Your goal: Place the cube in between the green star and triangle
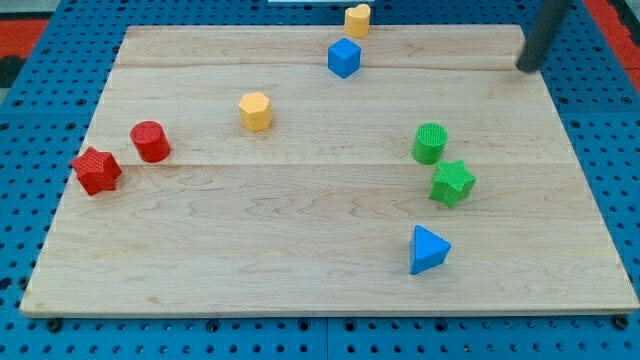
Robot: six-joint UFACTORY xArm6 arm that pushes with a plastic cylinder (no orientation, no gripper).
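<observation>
**Q:** Since you've got no jaws to open or close, where's everything sitting?

**A:** Yeah, just a rod. my tip (524,68) is near the view's top right, well apart from the blue cube (344,57) at top centre. green star (453,183) sits just beside the green cylinder (430,143), blue triangle (428,249) below it.

**Q:** Risks?

**A:** Tight gap, so the cube could knock the star or triangle. Wooden surface (250,250) on blue pegboard (20,200).
</observation>
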